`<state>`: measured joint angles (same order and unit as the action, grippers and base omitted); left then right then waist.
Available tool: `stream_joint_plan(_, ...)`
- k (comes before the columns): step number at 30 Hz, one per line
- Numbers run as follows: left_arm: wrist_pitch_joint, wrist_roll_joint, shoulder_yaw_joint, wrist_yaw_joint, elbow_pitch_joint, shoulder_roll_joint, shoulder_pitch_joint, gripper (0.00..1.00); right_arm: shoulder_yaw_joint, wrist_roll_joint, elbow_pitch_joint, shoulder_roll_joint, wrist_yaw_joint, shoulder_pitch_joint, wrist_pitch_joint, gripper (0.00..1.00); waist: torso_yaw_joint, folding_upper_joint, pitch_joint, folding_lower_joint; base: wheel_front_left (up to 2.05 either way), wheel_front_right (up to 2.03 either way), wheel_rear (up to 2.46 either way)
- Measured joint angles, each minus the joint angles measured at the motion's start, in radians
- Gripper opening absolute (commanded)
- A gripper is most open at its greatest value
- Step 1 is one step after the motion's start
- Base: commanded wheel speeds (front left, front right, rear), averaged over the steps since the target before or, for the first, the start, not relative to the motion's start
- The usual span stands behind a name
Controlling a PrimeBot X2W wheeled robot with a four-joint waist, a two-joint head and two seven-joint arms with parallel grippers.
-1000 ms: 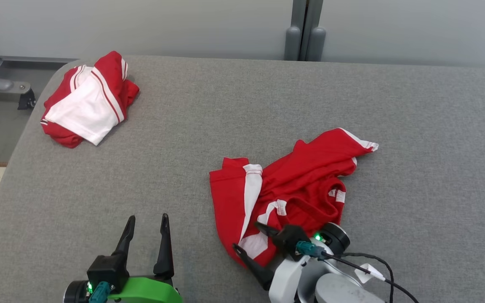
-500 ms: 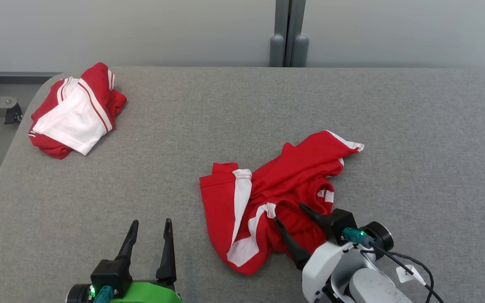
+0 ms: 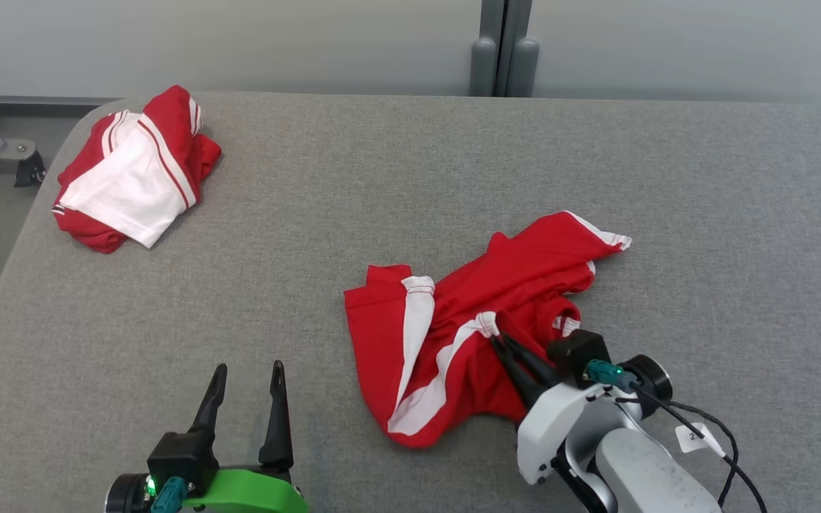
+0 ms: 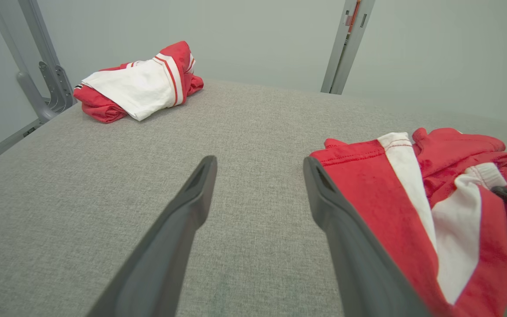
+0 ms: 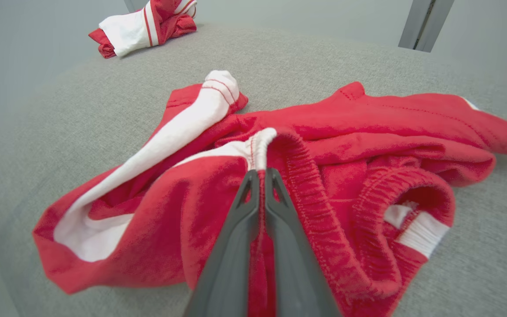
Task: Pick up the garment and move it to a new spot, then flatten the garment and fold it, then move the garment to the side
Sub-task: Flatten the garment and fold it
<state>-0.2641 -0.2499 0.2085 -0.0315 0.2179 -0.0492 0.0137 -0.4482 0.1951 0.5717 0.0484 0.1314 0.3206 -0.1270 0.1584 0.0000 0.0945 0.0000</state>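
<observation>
Pickup stage: garment (image 3: 389, 335) gripped but crumpled; moving, flattening and folding remain.
Head view: it lies near-right on the worktop (image 3: 311, 214), right end effector (image 3: 499, 340) pinching its waistband (image 3: 487, 322). Left wrist view: left end effector (image 4: 259, 163) spread, empty. Right wrist view: tips pressed together on red elastic.

Left tool (image 3: 249, 365) low, fingers spread apart, right tool (image 3: 500, 342) fingers pressed together, pale forearm (image 3: 638, 474) angled inward

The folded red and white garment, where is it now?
Head view: the folded garment lies at the far left corner of the grey table, well apart from the crumpled red garment.
</observation>
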Motion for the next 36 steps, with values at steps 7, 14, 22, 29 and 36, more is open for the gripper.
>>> stream_joint_plan(7, 0.0, 0.0, 0.002, -0.003, -0.007, 0.0, 0.0, 1.0, 0.214, -0.062, -0.045, 0.0, 0.0, -0.02, -0.065, 0.0, -0.035, 0.0, 0.0, 0.0, 0.0, 0.0, 0.0)
stream_joint_plan(14, 0.0, 0.0, 0.003, -0.004, -0.012, 0.0, 0.0, 1.0, 0.419, -0.124, -0.096, 0.014, 0.0, -0.129, -0.086, 0.0, -0.068, 0.0, 0.004, 0.0, 0.0, 0.0, 0.0)
stream_joint_plan(22, 0.0, 0.003, -0.006, 0.0, -0.011, 0.0, -0.009, 1.0, 0.486, -0.141, -0.042, 0.009, 0.0, -0.177, -0.102, 0.06, -0.085, 0.0, 0.016, 0.0, 0.0, 0.0, 0.0)
stream_joint_plan(29, 0.0, 0.005, -0.008, 0.002, -0.008, 0.0, -0.011, 1.0, 0.489, -0.137, -0.028, 0.003, 0.0, -0.172, -0.122, 1.0, -0.105, 0.0, 0.013, 0.0, 0.0, 0.0, 0.0)
stream_joint_plan(36, 0.0, 0.011, -0.004, 0.005, -0.011, 0.0, -0.032, 1.0, 0.522, -0.127, -0.099, 0.003, 0.0, -0.184, -0.132, 1.0, -0.116, 0.0, -0.003, 0.0001, 0.0, 0.0, 0.0)
